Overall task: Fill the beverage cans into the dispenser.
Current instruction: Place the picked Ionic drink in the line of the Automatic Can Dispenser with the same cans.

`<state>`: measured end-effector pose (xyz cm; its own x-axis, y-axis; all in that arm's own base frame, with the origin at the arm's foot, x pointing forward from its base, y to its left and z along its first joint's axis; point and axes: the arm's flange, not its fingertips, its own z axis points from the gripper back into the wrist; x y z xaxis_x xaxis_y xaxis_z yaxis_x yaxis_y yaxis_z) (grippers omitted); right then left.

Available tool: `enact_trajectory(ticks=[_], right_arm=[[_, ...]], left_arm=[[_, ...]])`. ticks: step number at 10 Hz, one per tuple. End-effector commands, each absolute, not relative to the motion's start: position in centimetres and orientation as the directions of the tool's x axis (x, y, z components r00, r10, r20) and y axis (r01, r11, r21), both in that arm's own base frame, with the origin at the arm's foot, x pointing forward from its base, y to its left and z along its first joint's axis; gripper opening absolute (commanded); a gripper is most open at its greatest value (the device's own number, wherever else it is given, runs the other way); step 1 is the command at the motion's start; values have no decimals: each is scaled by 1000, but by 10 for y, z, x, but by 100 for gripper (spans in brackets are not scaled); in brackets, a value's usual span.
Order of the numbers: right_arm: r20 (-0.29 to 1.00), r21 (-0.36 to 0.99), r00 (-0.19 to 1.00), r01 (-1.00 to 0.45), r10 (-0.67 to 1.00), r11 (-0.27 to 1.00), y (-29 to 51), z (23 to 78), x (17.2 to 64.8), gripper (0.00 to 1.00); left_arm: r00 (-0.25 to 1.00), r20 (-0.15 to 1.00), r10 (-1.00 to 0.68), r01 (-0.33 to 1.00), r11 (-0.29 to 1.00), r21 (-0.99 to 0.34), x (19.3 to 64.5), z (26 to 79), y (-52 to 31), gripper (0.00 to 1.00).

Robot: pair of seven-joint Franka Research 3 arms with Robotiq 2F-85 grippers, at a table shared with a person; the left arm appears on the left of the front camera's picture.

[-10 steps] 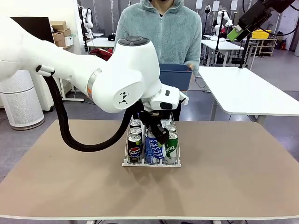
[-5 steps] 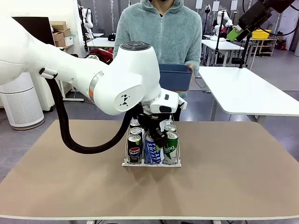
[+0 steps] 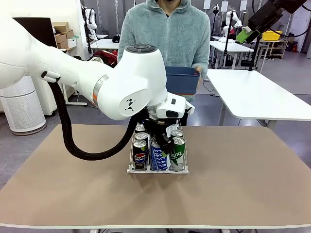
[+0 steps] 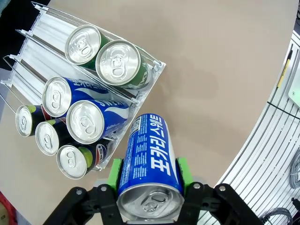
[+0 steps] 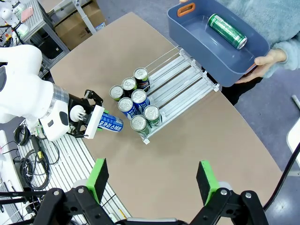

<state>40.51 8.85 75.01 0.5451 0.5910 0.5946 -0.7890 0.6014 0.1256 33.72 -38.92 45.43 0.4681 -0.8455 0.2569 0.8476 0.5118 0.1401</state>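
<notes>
Just in front of the dispenser (image 5: 187, 79), on the robot's side, the left gripper (image 4: 149, 172) is clamping a blue Pocari Sweat can (image 4: 149, 154) held roughly upright, still clear of the lanes. Over the last second the arm has been shifting only slightly and is now settling, so this can is probably still waiting for its slot. The right gripper (image 5: 152, 180) is hanging released high above, while the person is holding a dark-blue bin (image 5: 243, 63) carrying a green can (image 5: 227, 30).
</notes>
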Motion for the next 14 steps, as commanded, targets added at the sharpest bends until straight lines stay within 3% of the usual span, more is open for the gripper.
enact_trajectory(ticks=[1, 6, 14], right_arm=[[593, 129, 546, -790, 592, 599, 88, 749, 405, 100], [593, 129, 546, -790, 592, 599, 88, 749, 405, 100], [593, 129, 546, -790, 592, 599, 88, 749, 405, 100]], left_arm=[[484, 258, -836, 833, 531, 156, 347, 452, -381, 57], [548, 261, -795, 782, 597, 177, 372, 440, -377, 57], [541, 309, -782, 775, 606, 179, 417, 429, -376, 57]])
